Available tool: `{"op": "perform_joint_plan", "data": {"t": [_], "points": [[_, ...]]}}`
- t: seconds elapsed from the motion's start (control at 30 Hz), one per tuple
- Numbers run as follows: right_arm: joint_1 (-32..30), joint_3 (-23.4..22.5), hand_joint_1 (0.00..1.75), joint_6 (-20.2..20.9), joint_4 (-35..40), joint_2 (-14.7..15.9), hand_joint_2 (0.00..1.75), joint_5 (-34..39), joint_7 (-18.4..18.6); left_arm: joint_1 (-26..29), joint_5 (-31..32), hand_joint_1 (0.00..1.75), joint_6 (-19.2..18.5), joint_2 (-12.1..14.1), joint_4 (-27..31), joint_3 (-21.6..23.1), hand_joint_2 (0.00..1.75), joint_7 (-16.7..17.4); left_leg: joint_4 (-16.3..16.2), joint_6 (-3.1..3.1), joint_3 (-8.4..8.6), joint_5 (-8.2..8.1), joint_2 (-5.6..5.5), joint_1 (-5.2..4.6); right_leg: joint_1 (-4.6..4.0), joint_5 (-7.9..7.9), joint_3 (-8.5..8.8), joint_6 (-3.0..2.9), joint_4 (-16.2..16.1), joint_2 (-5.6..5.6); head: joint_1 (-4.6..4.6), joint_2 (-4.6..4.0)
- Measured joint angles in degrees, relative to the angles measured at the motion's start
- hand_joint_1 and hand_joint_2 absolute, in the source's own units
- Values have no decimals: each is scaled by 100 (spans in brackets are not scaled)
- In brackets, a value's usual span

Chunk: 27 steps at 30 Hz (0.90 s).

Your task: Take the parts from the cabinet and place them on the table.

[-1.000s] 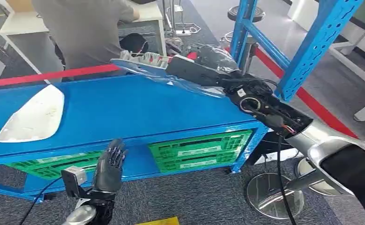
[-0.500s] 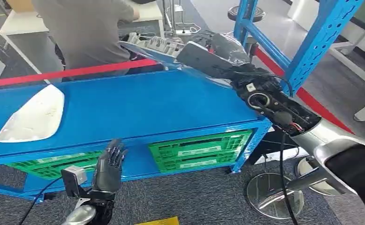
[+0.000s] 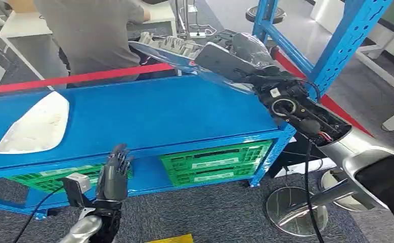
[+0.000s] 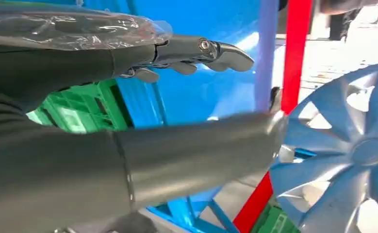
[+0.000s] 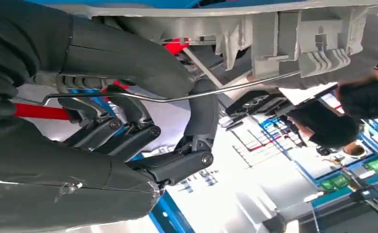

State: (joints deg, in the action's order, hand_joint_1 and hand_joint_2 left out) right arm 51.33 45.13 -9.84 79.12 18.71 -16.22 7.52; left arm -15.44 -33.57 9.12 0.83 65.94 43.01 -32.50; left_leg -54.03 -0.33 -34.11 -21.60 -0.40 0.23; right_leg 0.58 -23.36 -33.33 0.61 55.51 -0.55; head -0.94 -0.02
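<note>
My right hand grips a long pale-blue part with grey ribbed clips and holds it in the air over the far right edge of the blue table. In the right wrist view, the fingers curl under the part's thin edge and its grey clips stick out beyond them. A white curved part lies on the table's left end. My left hand is open and low, fingers straight and pointing up, in front of the table's lower shelf. The left wrist view shows its fingertips outstretched with nothing in them.
A person in a grey shirt stands behind the table beyond a red barrier strip. Green crates fill the lower shelf. A blue rack upright rises at the right, with a stool base below. A silver wheel cover lies near my left hand.
My right hand has lifted the part higher and carried it farther back and to the right. My left hand has risen slightly.
</note>
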Motion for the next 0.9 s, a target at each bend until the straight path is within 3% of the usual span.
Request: {"op": "perform_joint_plan", "data": {"t": [0.27, 0.9], "points": [[-47, 13, 175, 0, 0, 0, 175, -11, -76, 26, 44, 0, 17, 2, 0, 0, 175, -229, 0, 0, -4, 0, -1, 0, 0, 0, -2, 0, 0, 1, -2, 0], [-76, 28, 175, 9, 0, -2, 175, -2, -135, 183, 33, 0, 186, 7, 101, 0, 175, -249, 0, 0, -7, 0, -2, 0, 0, -1, -3, 1, 0, 2, -2, 0]]}}
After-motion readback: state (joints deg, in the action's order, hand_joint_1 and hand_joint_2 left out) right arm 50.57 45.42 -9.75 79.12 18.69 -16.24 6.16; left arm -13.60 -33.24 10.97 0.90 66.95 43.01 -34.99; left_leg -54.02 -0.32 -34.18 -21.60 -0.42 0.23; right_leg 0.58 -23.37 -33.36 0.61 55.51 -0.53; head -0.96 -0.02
